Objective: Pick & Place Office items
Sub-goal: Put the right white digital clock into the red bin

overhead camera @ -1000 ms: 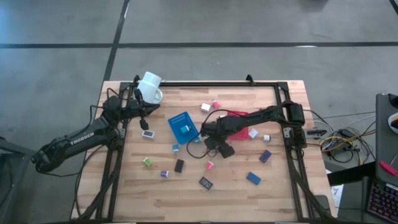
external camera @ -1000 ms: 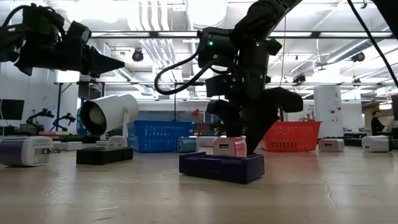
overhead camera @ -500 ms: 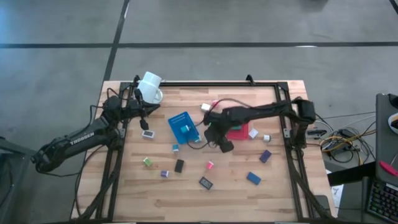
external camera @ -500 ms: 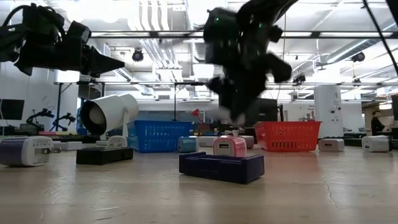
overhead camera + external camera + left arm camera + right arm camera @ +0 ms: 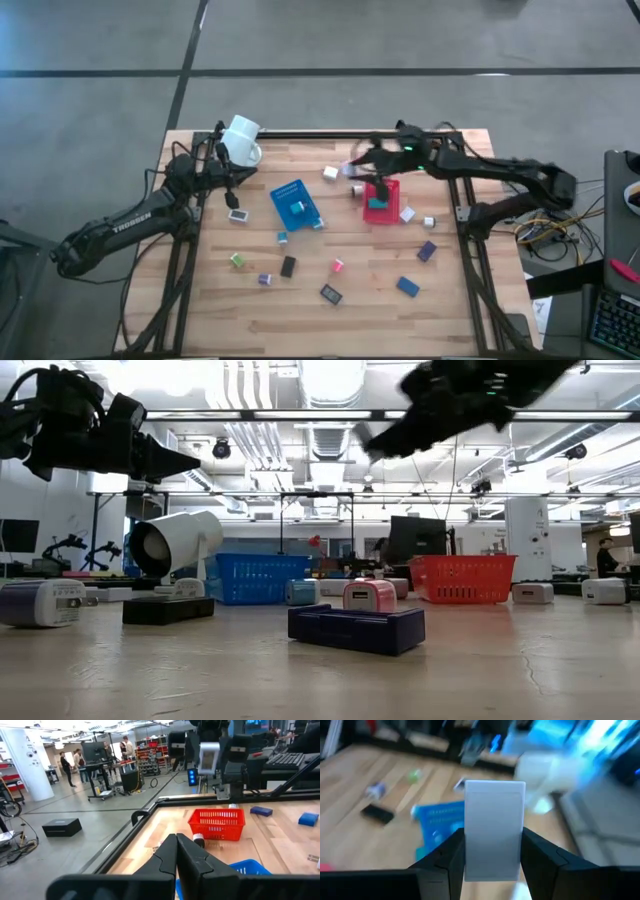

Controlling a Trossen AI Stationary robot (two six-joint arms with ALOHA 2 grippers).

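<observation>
My right gripper [image 5: 362,165] hangs high over the far end of the red tray [image 5: 381,200] and is shut on a white block [image 5: 495,827], which also shows in the left wrist view [image 5: 209,757]. A teal item [image 5: 375,203] lies in the red tray. The blue tray [image 5: 296,203] holds a white-and-teal item. More office items lie flat on the wood: white [image 5: 330,173], green [image 5: 237,260], black [image 5: 288,266], pink [image 5: 338,265], blue [image 5: 407,286]. My left gripper [image 5: 176,851] waits shut and level beside the white mug [image 5: 241,140]. My right gripper pinches the white block between its two fingers [image 5: 451,857], which lie on the block's two long side faces [image 5: 470,840]. The fingers reach in almost level from the table's right side. The block sticks out past the fingertips and is lifted clear, well above the table.
The mug lies tipped at the far left corner, by the left arm. A black frame rail [image 5: 330,133] runs around the tabletop. A white item with a dark end [image 5: 357,189] lies just left of the red tray. Bare wood shows along the near edge.
My right gripper has risen from the table beside the blue tray and swung toward the far right, coming over the red tray. It has tipped from pointing down to nearly level. The white block has come up with it, clear of the table.
</observation>
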